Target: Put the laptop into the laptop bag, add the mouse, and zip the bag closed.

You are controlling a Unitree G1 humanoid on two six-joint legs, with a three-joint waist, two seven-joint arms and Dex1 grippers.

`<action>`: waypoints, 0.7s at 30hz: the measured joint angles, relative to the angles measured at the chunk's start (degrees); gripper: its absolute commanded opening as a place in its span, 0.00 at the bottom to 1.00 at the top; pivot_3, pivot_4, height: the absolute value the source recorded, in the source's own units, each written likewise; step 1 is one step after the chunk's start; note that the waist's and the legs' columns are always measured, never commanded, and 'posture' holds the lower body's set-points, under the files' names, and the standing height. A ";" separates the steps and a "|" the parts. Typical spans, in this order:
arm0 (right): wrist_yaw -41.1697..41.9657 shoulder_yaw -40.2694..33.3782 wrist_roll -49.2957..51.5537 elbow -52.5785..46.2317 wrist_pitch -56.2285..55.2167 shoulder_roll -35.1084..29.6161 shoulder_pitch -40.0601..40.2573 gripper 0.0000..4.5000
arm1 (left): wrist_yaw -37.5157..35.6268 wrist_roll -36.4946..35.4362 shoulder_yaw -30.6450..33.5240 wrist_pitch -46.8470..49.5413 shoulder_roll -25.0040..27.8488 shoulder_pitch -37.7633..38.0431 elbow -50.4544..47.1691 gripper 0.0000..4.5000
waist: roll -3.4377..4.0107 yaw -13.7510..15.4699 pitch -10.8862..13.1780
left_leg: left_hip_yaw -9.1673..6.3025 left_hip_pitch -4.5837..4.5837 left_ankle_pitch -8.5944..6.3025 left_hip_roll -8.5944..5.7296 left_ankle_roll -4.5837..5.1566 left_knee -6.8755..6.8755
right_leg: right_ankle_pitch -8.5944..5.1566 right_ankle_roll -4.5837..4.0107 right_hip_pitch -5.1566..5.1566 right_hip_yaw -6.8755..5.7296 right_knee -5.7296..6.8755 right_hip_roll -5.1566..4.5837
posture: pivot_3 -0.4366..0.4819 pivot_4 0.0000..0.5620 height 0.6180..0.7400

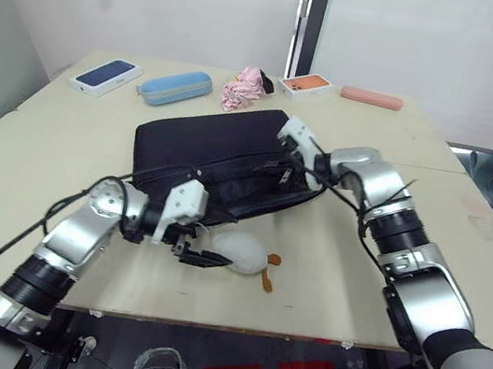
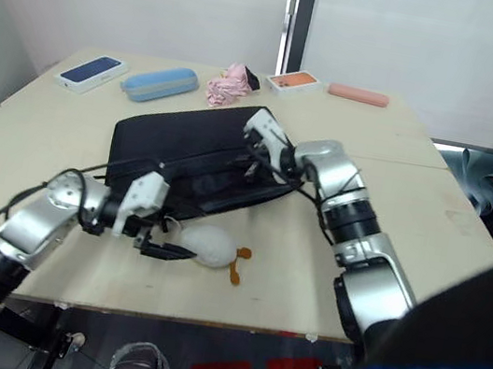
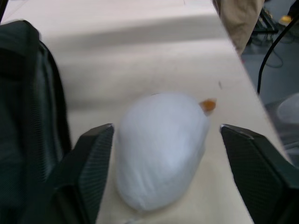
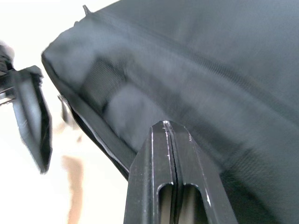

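One large flat black fabric laptop bag (image 1: 218,156) lies mid-counter (image 1: 42,160), and just beside its near edge rests a puffy white oval thing with a small orange tag (image 3: 161,144). Straddling that white oval without touching it, the left pincer (image 3: 163,172) is spread wide. Over the bag's near right edge, the right pincer (image 4: 170,140) is clenched on nothing.

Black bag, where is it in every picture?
Left eye view: bag mid-table.
Right eye view: bag mid-table.
Left wrist view: bag beside the open left gripper.
Right wrist view: bag behind the shut right gripper.
Landmark: white puffy thing by the bag's near edge.
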 measured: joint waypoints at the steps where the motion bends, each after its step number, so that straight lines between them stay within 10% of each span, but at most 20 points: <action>1: 0.05 -1.28 1.43 -1.99 1.18 -0.83 0.36 0.00 | -0.02 -2.93 1.58 3.61 1.00 0.15 -0.94 0.81 | 0.00 0.05 0.00 | 0.00 -0.01 0.00 0.00 0.00 0.00 | 0.00 0.00 -0.03 0.00 0.00 0.01 | 0.48 0.27 1.00; 5: -0.18 -6.85 6.26 -9.66 5.05 -6.52 3.96 0.06 | 0.17 -14.06 10.13 18.92 7.05 0.28 -1.55 0.82 | 0.00 0.38 0.00 | 0.01 -0.01 0.00 0.00 -0.01 -0.02 | -0.01 0.00 -0.03 0.01 -0.02 0.02 | 0.48 0.27 1.00; 17: -4.16 -21.37 14.37 -11.65 12.95 -23.36 13.00 0.96 | 1.83 -24.60 22.58 47.99 20.16 4.92 12.06 0.82 | 0.02 -0.21 0.01 | 0.09 0.13 0.00 -0.02 -0.01 -0.22 | 0.00 0.01 0.04 0.11 -0.26 0.05 | 0.48 0.27 1.00; 21: -8.90 -21.38 13.66 -0.93 12.67 -20.57 9.92 1.00 | 3.97 -22.92 22.63 49.33 20.43 6.01 17.73 0.88 | 0.04 -0.62 0.00 | 0.07 0.05 0.00 -0.04 -0.01 -0.21 | 0.00 0.01 0.00 0.09 -0.26 0.04 | 0.48 0.27 1.00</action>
